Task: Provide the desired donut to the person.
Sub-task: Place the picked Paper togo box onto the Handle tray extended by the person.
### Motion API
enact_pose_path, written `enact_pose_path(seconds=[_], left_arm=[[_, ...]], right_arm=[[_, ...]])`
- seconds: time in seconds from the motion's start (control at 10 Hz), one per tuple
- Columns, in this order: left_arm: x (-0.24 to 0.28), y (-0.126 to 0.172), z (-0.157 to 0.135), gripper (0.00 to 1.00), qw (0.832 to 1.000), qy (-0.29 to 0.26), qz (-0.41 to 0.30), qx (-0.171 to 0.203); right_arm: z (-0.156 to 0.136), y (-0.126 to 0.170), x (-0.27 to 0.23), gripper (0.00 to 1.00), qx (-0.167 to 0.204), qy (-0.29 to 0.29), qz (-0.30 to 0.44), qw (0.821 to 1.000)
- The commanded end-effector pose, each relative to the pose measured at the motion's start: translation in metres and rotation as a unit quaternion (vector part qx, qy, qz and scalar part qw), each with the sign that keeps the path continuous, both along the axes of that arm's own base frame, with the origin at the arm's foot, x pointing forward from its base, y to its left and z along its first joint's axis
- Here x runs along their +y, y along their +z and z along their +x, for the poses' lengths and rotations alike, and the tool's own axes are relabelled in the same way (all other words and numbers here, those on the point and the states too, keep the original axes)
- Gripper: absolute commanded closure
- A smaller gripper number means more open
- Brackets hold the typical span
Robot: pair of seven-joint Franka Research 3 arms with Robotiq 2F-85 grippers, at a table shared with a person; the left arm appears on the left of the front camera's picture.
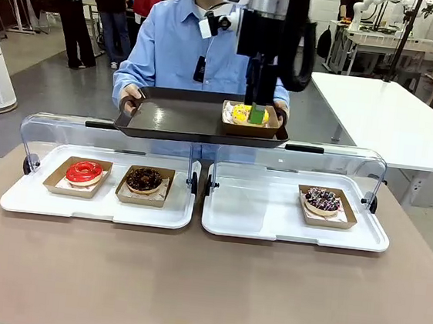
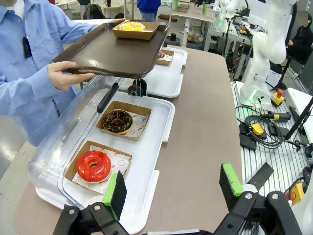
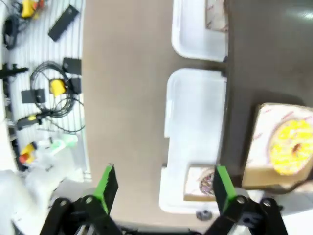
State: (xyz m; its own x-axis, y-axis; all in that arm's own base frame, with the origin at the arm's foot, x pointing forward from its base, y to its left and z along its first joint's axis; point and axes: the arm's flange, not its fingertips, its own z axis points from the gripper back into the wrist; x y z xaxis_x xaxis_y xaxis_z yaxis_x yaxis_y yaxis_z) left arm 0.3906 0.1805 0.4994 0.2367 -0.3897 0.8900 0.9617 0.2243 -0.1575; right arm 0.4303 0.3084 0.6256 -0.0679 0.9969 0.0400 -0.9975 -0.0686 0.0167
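Front view is showing the person (image 1: 184, 46) standing at the far side of the desk (image 1: 203, 284) and gripping a dark serving tray (image 1: 182, 118) by both ends. The yellow donut (image 1: 242, 114) is sitting in its cardboard box on that tray. The right gripper (image 1: 253, 113) is hanging straight down over it, with one green pad showing just in front of the donut. Whether the pad is touching the donut cannot be told from this side.

The right wrist view, though blurred, is giving what the front one is hiding. The right gripper's fingers (image 3: 108, 185) are standing wide apart with nothing between them. The yellow donut is lying off beyond the right-hand finger, outside the gap. The sprinkled donut (image 1: 322, 199) is peeping out just beside that same finger, lower down on the desk.

The left wrist view is showing the left gripper (image 2: 173, 188) with its fingers spread and gripping nothing. The red donut (image 2: 94, 165) is lying just ahead of the left-hand finger and the chocolate donut (image 2: 117, 121) is farther ahead. Both are sitting in a white display tray (image 2: 146, 166) whose clear lid (image 2: 49, 156) is tipped back. Farther ahead again, the person's hand (image 2: 66, 76) is clasping the serving tray's edge, and the tray's top is facing this camera
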Motion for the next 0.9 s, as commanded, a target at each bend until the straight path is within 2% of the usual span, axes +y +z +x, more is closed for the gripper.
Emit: enact_pose_path(seconds=[0.0,0.4,0.6,0.7,0.8], left_arm=[[0.000,0.000,-0.001,0.00,1.000,-0.002,-0.010,-0.014],[0.000,0.000,-0.001,0.00,1.000,-0.002,-0.010,-0.014],[0.000,0.000,-0.001,0.00,1.000,-0.002,-0.010,-0.014],[0.000,0.000,-0.001,0.00,1.000,-0.002,-0.010,-0.014],[0.000,0.000,-0.001,0.00,1.000,-0.002,-0.010,-0.014]], right_arm=[[-0.038,-0.033,-0.058,0.00,-0.018,0.007,0.020,1.000],[-0.047,-0.084,-0.132,0.00,-0.031,-0.045,0.019,0.998],[-0.040,-0.093,-0.138,0.00,-0.021,-0.087,0.006,0.996],[-0.042,-0.087,-0.140,0.00,-0.020,-0.057,0.008,0.998],[-0.042,-0.087,-0.140,0.00,-0.020,-0.057,0.008,0.998]])
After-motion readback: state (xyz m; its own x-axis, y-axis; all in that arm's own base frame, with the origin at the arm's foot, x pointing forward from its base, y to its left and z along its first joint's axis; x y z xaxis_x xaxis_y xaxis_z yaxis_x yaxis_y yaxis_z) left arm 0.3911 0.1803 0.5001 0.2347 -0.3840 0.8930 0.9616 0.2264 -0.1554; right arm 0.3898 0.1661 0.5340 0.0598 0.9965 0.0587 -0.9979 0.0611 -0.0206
